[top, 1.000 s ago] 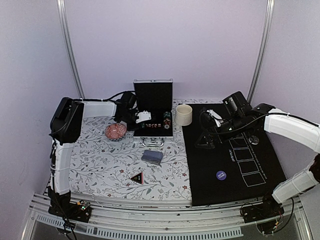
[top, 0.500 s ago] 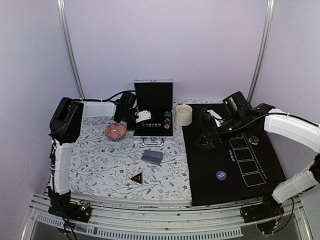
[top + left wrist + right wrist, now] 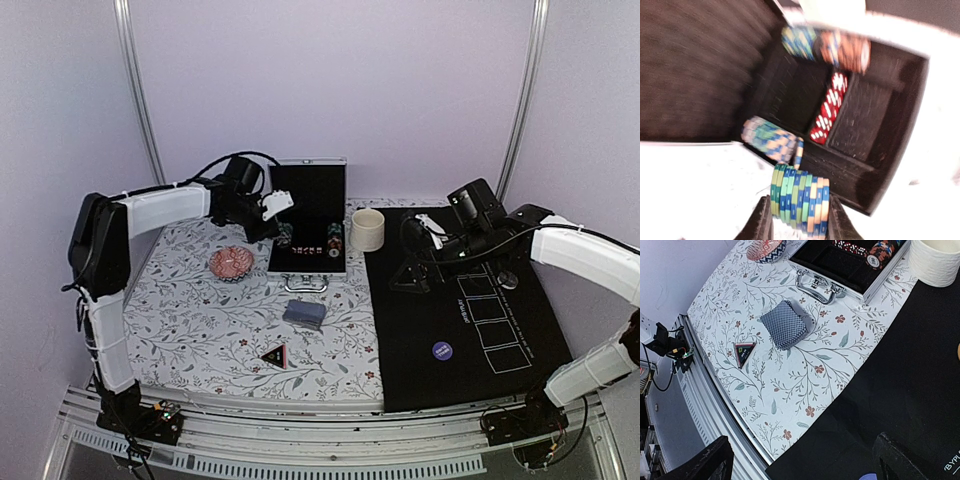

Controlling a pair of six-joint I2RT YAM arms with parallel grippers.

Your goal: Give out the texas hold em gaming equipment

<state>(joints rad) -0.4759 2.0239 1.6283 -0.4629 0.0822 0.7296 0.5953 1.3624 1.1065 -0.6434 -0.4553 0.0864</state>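
Observation:
My left gripper (image 3: pixel 281 226) hangs over the left side of the open black chip case (image 3: pixel 306 262). In the left wrist view the left gripper (image 3: pixel 799 220) is shut on a stack of green, blue and cream striped poker chips (image 3: pixel 800 196), held just above the case's edge. More chips lie in the case: a similar stack (image 3: pixel 769 138), red ones (image 3: pixel 829 107) and an orange stack (image 3: pixel 846 50). The grey-blue card deck (image 3: pixel 304 313) (image 3: pixel 785 324) and the triangle marker (image 3: pixel 274 353) (image 3: pixel 743 352) lie on the floral cloth. A dark blue disc (image 3: pixel 442 350) sits on the black mat (image 3: pixel 470 390). My right gripper (image 3: pixel 408 278) (image 3: pixel 802 462) hovers open and empty over the mat's left edge.
A pink ribbed dish (image 3: pixel 231 262) (image 3: pixel 765 249) stands left of the case and a cream cup (image 3: pixel 367 229) (image 3: pixel 937 257) to its right. The case lid (image 3: pixel 306 185) stands upright at the back. White card outlines (image 3: pixel 495 320) are printed on the mat.
My left arm has risen and swung back, and its gripper has shut on the chip stack and lifted it from the case. The right arm has barely moved.

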